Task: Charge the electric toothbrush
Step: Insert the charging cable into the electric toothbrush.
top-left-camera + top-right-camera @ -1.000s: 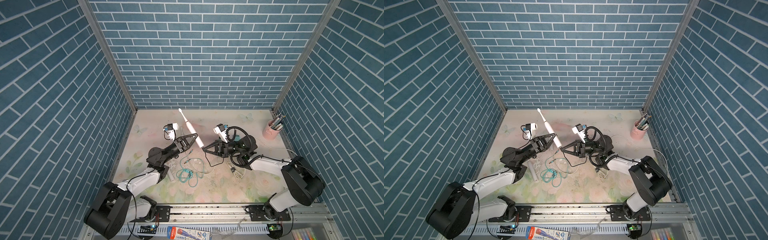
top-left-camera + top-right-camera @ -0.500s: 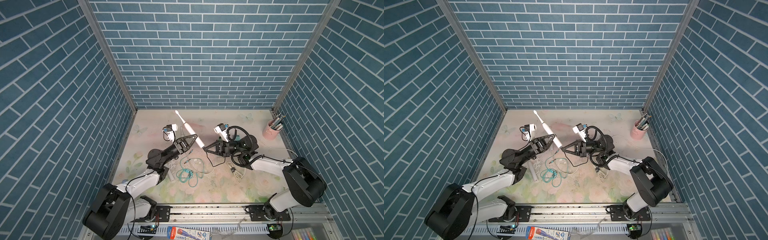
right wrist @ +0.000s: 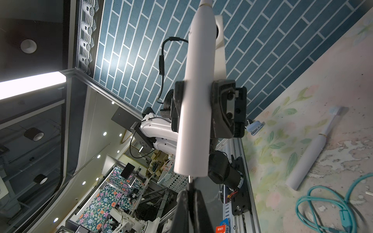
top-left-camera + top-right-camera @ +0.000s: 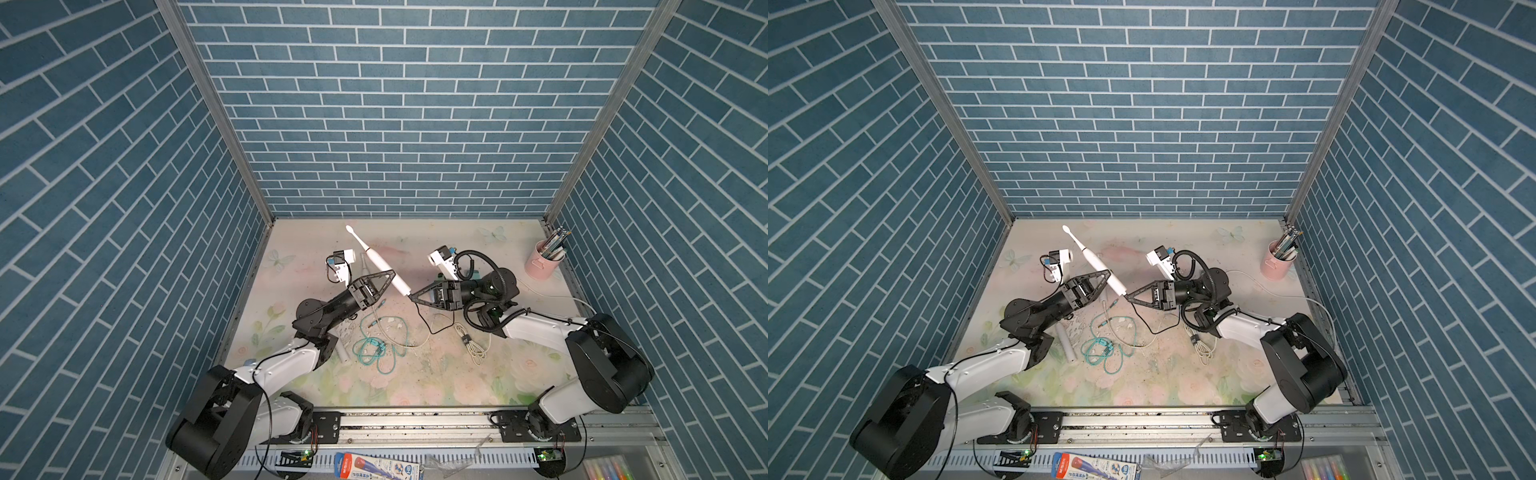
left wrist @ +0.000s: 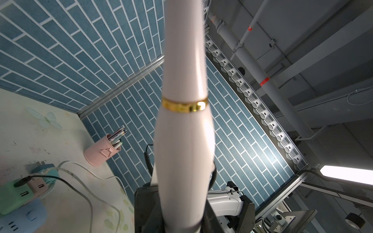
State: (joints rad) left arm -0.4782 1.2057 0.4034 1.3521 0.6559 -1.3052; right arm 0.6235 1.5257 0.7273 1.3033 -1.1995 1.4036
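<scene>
The electric toothbrush [image 4: 374, 257] sits above the worktop [image 4: 436, 386] centre, pinched mid-handle by the left tool [image 4: 390, 275]. The right tool [image 4: 411, 296] is pressed together on the black cable [image 4: 419, 318] plug at the toothbrush base. Misalignment may bend the pin.

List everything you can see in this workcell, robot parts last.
white electric toothbrush with gold ring: 1, white, raised in the left gripper
second white toothbrush: 1, white, lying beside the left arm
thin black charging cable: 1, black, plug pinched by the right gripper
teal cable: 1, teal, loose coil mid-table
cream cable bundle: 1, cream, near the right arm
pink metal cup of pens: 1, pink, far right corner
pastel power strip: 1, green, pink, blue, near the cup
floral table mat: 1, pale, covering the table
left gripper: 1, black, shut on the toothbrush
right gripper: 1, black, shut on the cable plug
</scene>
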